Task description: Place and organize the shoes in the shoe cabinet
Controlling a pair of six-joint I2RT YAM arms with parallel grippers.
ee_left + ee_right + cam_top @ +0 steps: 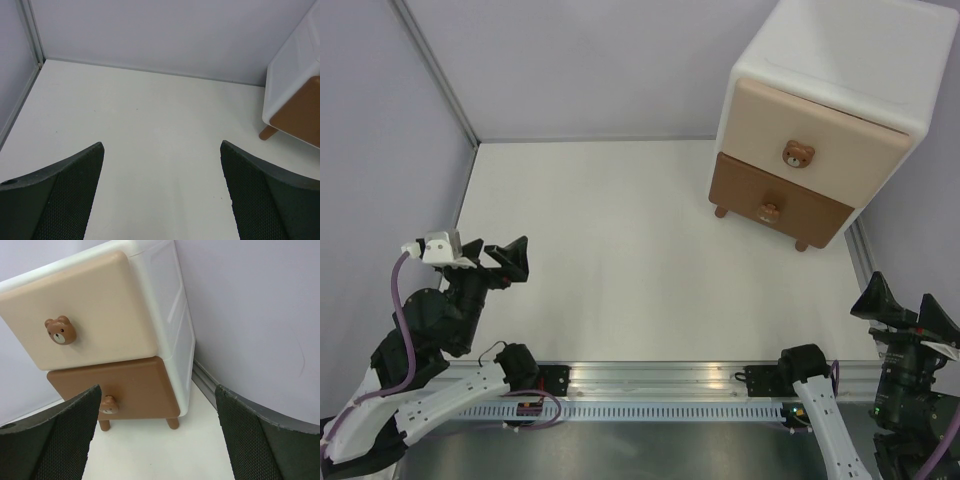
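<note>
**A:** Where is the shoe cabinet (860, 50) placed, and how is it oriented?

**B:** It is set at the far right corner of the desk (620, 220), close to the walls. It is stood upright on its short feet (722, 211), so its long axis runs vertically. The beige drawer (770, 125) is stacked above the brown drawer (810, 215). The drawer fronts are turned toward the near edge of the desk and angled a little toward the left arm's side.

**A:** How are the drawers seen?

**B:** In the right wrist view both fronts are seen lying flush against the white body. A bear-head knob (798, 155) is mounted on the beige front, and a second knob (769, 211) on the brown one.

**A:** What can be said of the left claw (161, 146)?

**B:** It is spread wide and nothing is held between its fingers. It is held above the near left part of the desk, well apart from the cabinet. Only the cabinet's lower corner is caught at the right edge of its camera view.

**A:** And the right claw (156, 387)?

**B:** It too is spread wide, with nothing gripped. It is positioned at the near right edge of the desk, apart from the cabinet, and is pointed at the drawer fronts.
</note>
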